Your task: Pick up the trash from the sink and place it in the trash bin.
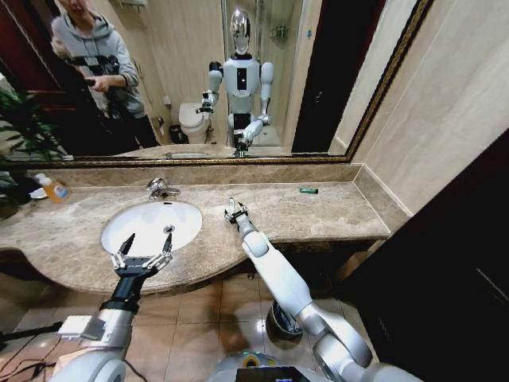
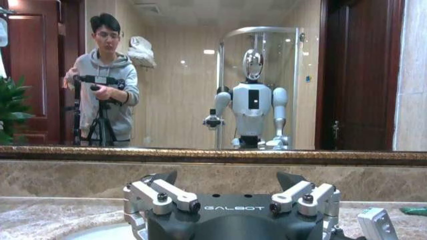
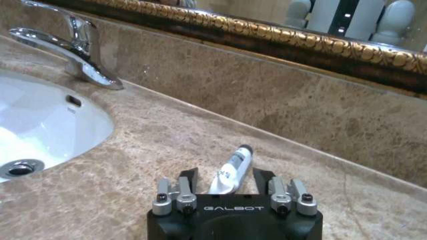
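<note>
Two grippers are in my head view. Nearest me, the bin (image 1: pixel 280 317) sits on the tiled floor under the counter edge, beside my right arm; I see its shiny rim and dark inside. My left gripper (image 1: pixel 143 243) hovers over the near rim of the sink (image 1: pixel 127 239), its fingers (image 1: pixel 125 245) spread wide apart with nothing between them. In the left wrist view the same gripper (image 2: pixel 227 180) points at the backsplash and mirror, both finger bases splayed outward.

My right gripper (image 1: pixel 235 210) is down on the counter (image 1: pixel 334 211) just right of the sink. In the right wrist view its jaws stand apart around a small white tube (image 3: pixel 232 169) with a dark cap, which lies flat on the marble between the fingers (image 3: pixel 189 176); I cannot tell whether either pad touches it. The basin (image 3: pixel 47 125) shows to one side there, with its drain (image 3: pixel 20 168) and the chrome tap (image 3: pixel 77 42) beyond.

Farther back, the tap (image 1: pixel 161 188) stands behind the basin. A small green tube (image 1: pixel 308 190) lies on the counter near the backsplash, well apart from both grippers. An orange bottle (image 1: pixel 52 189) stands at the far left of the counter.
</note>
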### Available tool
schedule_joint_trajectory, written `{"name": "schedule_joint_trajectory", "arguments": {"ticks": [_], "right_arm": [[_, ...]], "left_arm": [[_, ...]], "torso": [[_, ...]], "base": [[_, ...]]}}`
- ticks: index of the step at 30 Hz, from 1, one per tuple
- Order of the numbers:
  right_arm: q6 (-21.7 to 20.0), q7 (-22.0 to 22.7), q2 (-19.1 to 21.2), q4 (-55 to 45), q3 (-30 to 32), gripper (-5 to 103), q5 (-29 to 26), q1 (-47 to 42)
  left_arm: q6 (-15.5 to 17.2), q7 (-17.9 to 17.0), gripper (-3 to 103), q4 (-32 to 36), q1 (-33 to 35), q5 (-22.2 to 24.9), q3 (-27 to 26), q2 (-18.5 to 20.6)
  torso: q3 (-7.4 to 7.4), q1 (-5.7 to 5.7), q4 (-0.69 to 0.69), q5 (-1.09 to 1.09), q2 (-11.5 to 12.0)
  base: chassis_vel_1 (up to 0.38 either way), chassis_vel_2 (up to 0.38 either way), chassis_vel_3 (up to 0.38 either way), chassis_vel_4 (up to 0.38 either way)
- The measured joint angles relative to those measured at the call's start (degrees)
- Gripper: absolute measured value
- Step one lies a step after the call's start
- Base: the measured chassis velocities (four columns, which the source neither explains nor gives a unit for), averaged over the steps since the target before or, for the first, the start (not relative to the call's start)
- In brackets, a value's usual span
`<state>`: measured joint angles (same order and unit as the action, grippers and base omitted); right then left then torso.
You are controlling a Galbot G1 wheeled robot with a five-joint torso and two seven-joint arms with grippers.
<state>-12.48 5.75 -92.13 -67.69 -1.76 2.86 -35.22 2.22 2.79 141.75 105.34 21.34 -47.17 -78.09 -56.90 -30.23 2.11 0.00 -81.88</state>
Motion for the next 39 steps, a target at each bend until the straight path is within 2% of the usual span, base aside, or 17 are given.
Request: {"name": "schedule_joint_trajectory", "arguments": {"ticks": [2,5,6,8,15,17,19,22,26,27,29,30,32,36,38,39], "right_arm": [[0.02,0.0,0.0,0.07,0.02,48,-0.24,0.0],[-0.03,0.07,0.0,-0.16,0.16,44,-1.13,0.02],[-0.12,0.12,0.0,-0.59,0.27,37,-1.72,0.02],[-0.33,0.13,0.0,-1.14,0.38,37,-2.38,-0.03],[-0.77,-0.22,0.0,-2.89,1.14,13,-5.87,-0.41],[-0.8,-0.22,0.0,-3.09,1.13,13,-6.05,-0.41],[-0.86,-0.23,-0.01,-3.37,1.04,5,-6.18,-0.42],[-0.8,-0.2,-0.01,-3.36,1.17,1,-6.18,-0.37],[-0.92,0.27,-0.01,-3.83,0.86,1,-6.59,-0.23],[-1.05,0.41,-0.01,-4.05,0.67,7,-6.68,-0.19],[-1.1,0.46,-0.01,-4.11,0.57,7,-6.71,-0.17],[-1.26,0.54,-0.01,-4.14,0.38,17,-6.74,-0.08],[-1.43,0.55,-0.01,-4.14,0.31,17,-6.74,-0.03],[-1.81,0.56,-0.01,-3.63,0.32,38,-6.65,0.03],[-1.81,0.56,-0.01,-3.31,0.41,38,-6.62,0.04],[-1.8,0.55,-0.01,-3.16,0.46,44,-6.61,0.04]], "left_arm": [[0.0,0.0,100,0.0,0.0,0.0,0.0,0.0],[0.0,0.0,100,0.0,0.0,0.0,0.0,0.0],[0.0,0.0,100,0.0,0.0,0.0,0.0,0.0],[0.0,0.0,100,0.0,0.0,0.0,0.0,0.0],[0.0,0.0,100,-0.01,0.0,0.0,0.0,0.0],[0.0,0.0,100,0.0,0.0,0.0,0.0,0.0],[0.0,0.0,100,0.0,0.0,0.0,0.0,0.0],[0.0,0.0,100,0.0,0.0,0.0,0.0,0.0],[0.0,0.0,100,0.0,0.0,0.0,0.0,0.0],[0.0,0.0,100,0.0,0.0,0.0,0.0,0.0],[0.0,0.0,100,0.0,0.0,0.0,0.0,0.0],[0.0,0.0,100,0.0,0.0,0.0,0.0,0.0],[0.0,0.0,100,0.0,0.0,0.0,0.0,0.0],[0.0,0.0,100,0.0,0.0,0.0,0.0,0.0],[0.0,0.0,100,0.0,0.0,0.0,0.0,0.0],[0.0,0.0,100,0.0,0.0,0.0,0.0,0.0]], "torso": [[0.0,0.0,0.0,0.0,0.0],[0.0,0.0,0.0,0.0,0.0],[0.0,0.0,0.0,0.0,0.0],[0.0,0.0,0.0,0.0,0.0],[0.0,0.0,0.0,0.0,0.0],[0.0,0.0,0.0,0.0,0.0],[0.0,0.0,0.0,0.0,0.0],[0.0,0.0,0.0,0.0,0.0],[0.0,0.0,0.0,0.0,0.0],[0.0,0.0,0.0,0.0,0.0],[0.0,0.0,0.0,0.0,0.0],[0.0,0.0,0.0,0.0,0.0],[0.0,0.0,0.0,0.0,0.0],[0.0,0.0,0.0,0.0,0.0],[0.0,0.0,0.0,0.0,0.0],[0.0,0.0,0.0,0.0,0.0]], "base": [[0.0,0.0,0.0,0.0],[0.0,0.0,0.0,0.0],[0.0,0.0,0.0,0.0],[0.0,0.0,0.0,0.0],[0.0,0.0,0.0,0.0],[0.0,0.0,0.0,0.0],[0.0,0.0,0.0,0.0],[0.0,0.0,0.0,0.0],[0.0,0.0,0.0,0.0],[0.0,0.0,0.0,0.0],[0.0,0.0,0.0,0.0],[0.0,0.0,0.0,0.0],[0.0,0.0,0.0,0.0],[0.0,0.0,0.0,0.0],[0.0,0.0,0.0,0.0],[0.0,0.0,0.0,0.0]]}}
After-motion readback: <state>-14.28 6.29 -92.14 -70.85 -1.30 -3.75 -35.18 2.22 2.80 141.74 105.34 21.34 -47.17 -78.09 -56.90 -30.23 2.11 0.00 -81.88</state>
